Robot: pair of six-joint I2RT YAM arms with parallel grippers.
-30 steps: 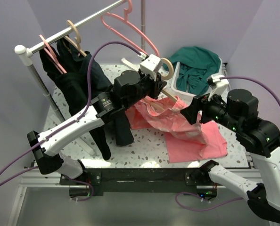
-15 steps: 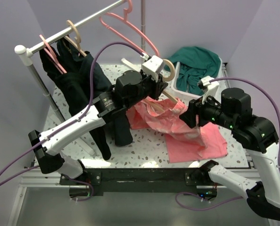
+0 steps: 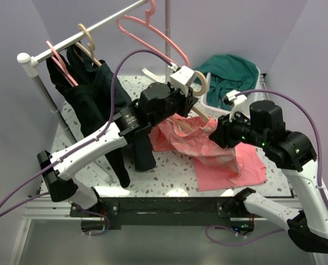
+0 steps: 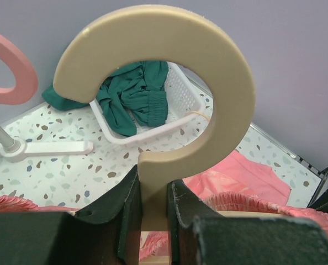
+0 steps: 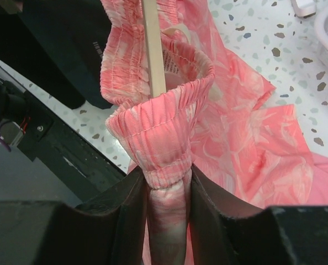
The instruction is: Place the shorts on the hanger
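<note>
I've got the left gripper [image 4: 153,223] clamped on the hanger [image 4: 230,94] neck, hook up, bar slanting toward the right gripper [image 5: 168,212], which pinches the shorts [image 5: 241,138] waistband.

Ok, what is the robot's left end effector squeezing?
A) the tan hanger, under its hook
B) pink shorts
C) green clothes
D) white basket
A: the left end effector is clamped on the hanger just below its hook; the shorts are in the right end effector.
</note>
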